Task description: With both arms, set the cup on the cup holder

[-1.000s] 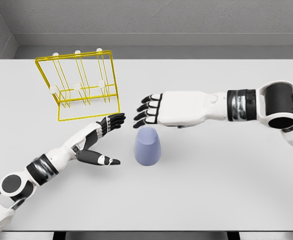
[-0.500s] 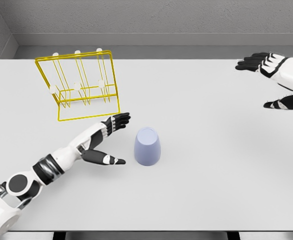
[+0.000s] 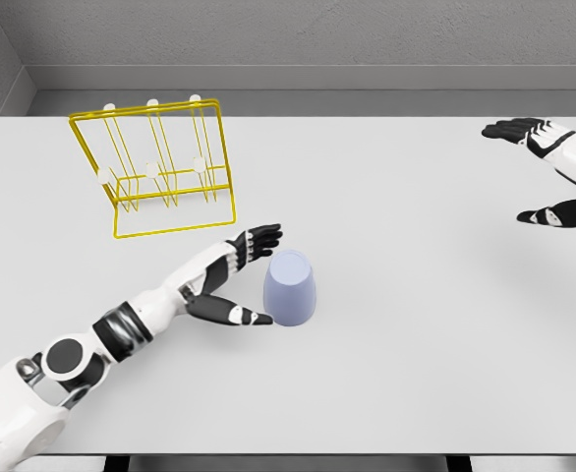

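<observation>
The left hand [image 3: 231,283] reached forward with fingers spread; the right hand [image 3: 555,175] hung open at the far right edge.

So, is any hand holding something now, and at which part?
Nothing is held. The left hand is open beside the cup, its thumb at the base, not closed. The right hand is open, far from it.

Left five-finger hand [image 3: 231,283], white with black fingers, has advanced rightward from beside the yellow wire cup holder's base to the pale lavender cup [image 3: 291,287]; its spread fingers now flank the cup's left side, the thumb tip at or just short of the cup wall. Right hand [image 3: 553,172], a second ago just above the cup at centre, has withdrawn to the far right edge, fingers open.
</observation>
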You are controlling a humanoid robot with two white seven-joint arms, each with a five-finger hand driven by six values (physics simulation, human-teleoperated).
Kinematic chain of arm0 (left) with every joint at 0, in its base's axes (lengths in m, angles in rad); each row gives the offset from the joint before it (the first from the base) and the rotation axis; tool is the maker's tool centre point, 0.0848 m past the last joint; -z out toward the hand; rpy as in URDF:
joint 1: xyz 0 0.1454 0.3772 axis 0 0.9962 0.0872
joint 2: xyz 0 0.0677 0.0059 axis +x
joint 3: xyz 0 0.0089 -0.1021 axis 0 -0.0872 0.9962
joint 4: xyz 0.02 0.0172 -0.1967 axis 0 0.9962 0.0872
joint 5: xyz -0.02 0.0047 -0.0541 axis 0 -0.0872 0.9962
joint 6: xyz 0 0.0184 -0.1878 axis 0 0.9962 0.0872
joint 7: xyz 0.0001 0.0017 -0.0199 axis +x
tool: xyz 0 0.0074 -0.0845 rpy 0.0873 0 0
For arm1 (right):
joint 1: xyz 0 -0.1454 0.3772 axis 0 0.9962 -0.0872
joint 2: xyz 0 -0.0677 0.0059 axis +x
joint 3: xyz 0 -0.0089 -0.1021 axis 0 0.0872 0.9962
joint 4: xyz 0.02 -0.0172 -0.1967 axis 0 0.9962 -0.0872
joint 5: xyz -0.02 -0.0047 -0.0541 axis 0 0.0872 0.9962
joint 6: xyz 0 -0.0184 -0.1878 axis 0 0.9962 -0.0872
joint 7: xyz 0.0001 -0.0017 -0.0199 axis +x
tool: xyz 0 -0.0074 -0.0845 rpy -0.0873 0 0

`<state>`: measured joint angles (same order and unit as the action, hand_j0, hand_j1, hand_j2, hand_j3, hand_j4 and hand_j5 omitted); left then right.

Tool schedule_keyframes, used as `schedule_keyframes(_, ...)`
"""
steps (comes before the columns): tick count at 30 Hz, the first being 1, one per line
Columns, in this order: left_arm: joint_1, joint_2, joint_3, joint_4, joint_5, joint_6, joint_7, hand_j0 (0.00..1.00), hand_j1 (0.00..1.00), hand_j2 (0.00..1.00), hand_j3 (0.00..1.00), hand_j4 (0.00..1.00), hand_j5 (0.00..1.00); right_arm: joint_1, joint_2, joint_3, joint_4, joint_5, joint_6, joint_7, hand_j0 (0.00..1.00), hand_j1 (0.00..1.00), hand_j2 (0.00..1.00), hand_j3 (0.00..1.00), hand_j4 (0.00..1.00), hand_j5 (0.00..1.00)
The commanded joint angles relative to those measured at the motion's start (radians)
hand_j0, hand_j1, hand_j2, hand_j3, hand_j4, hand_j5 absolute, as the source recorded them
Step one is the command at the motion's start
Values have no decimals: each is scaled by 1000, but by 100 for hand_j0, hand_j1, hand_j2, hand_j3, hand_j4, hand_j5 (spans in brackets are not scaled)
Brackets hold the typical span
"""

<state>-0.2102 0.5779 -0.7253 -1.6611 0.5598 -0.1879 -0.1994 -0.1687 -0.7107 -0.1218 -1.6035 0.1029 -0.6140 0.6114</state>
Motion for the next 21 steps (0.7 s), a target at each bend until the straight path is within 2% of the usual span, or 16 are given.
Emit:
schedule_keyframes(1,0,-9,-3,-2,2,4,0,100,100,100,100,100,100,0,7,-1,5,-8,3,-1,100,100,100,100,100,100)
schedule_keyframes(21,-2,-67,-9,14,-1,41,0,100,100,100,100,100,100,0,7,-1,4,-9,3,-1,100,100,100,100,100,100)
